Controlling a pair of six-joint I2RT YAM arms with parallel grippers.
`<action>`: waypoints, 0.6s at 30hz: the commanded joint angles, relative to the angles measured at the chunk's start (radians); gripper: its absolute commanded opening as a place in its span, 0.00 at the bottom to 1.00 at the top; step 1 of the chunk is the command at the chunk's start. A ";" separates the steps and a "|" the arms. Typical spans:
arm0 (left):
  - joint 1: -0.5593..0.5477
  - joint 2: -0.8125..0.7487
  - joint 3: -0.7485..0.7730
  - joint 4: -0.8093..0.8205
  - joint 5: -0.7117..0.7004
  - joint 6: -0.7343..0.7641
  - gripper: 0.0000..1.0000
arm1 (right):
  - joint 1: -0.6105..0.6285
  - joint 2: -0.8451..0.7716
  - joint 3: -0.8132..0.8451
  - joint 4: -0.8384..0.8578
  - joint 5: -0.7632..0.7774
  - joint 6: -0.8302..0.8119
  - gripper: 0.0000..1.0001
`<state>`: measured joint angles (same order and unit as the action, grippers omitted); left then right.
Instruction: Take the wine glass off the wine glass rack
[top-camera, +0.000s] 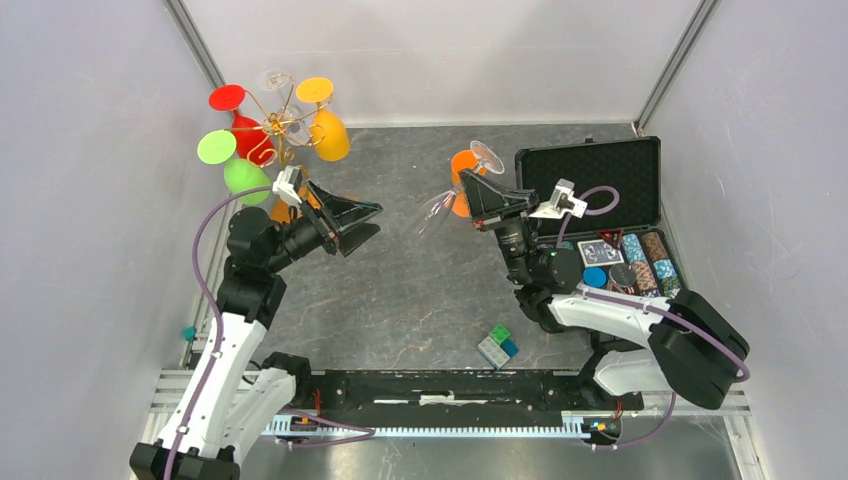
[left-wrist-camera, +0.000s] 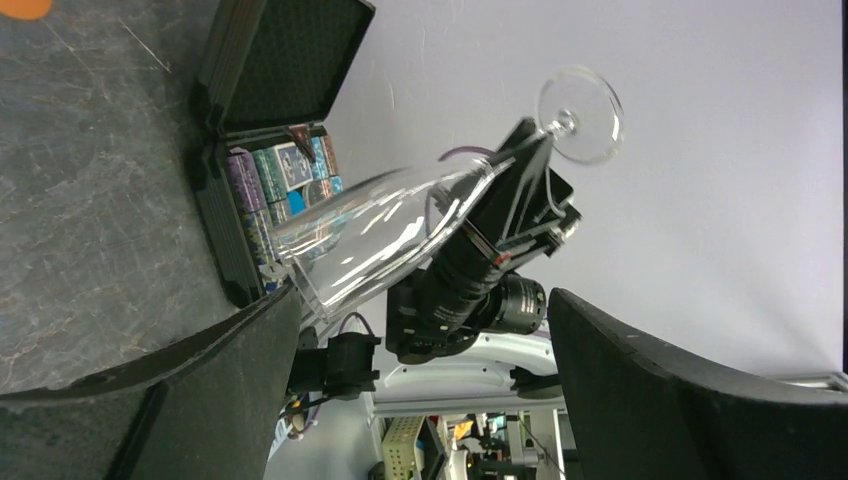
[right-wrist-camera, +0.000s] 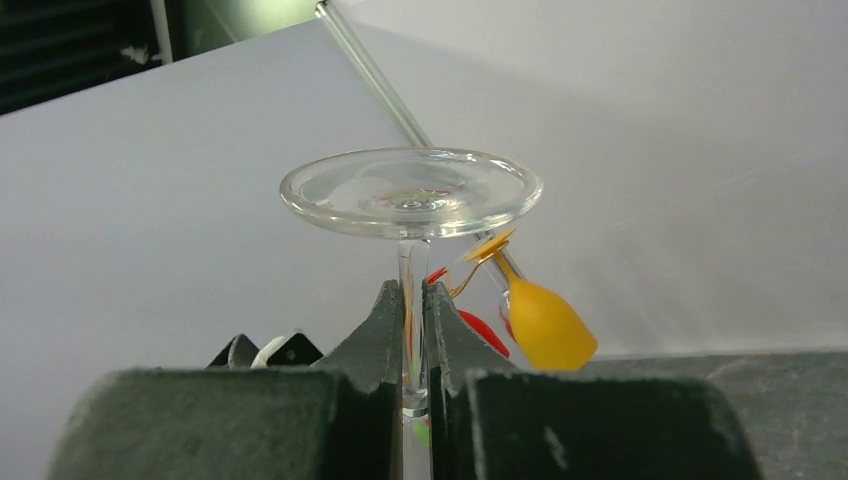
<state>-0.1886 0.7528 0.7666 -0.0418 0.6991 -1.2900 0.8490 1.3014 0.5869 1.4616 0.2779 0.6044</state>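
Observation:
The gold wire wine glass rack (top-camera: 276, 118) stands at the back left, with red (top-camera: 248, 128), green (top-camera: 240, 172) and yellow (top-camera: 329, 131) glasses hanging from it; an orange one is mostly hidden behind my left gripper. My right gripper (top-camera: 478, 196) is shut on the stem (right-wrist-camera: 412, 285) of a clear wine glass (top-camera: 432, 214), held tilted above mid-table, foot (right-wrist-camera: 410, 190) up and away from the rack. It also shows in the left wrist view (left-wrist-camera: 400, 225). My left gripper (top-camera: 356, 224) is open and empty just right of the rack, its jaws wide apart (left-wrist-camera: 420, 370).
An open black case (top-camera: 600, 172) with poker chips (top-camera: 627, 262) and cards lies at the right. An orange glass (top-camera: 461, 182) sits behind my right gripper. A small green and blue block (top-camera: 497, 346) lies near the front. Grey walls close in left, right and back.

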 joint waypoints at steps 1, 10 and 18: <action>-0.038 -0.006 -0.011 0.111 0.011 -0.011 0.93 | 0.006 0.040 0.052 0.403 0.127 0.135 0.00; -0.083 0.004 -0.035 0.129 -0.040 -0.073 0.82 | 0.010 0.078 0.127 0.432 0.172 0.222 0.00; -0.124 0.039 -0.038 0.264 -0.052 -0.156 0.58 | 0.017 0.072 0.128 0.432 0.190 0.262 0.00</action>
<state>-0.2829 0.7811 0.7277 0.0715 0.6559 -1.3670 0.8593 1.3796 0.6811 1.4628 0.4313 0.8162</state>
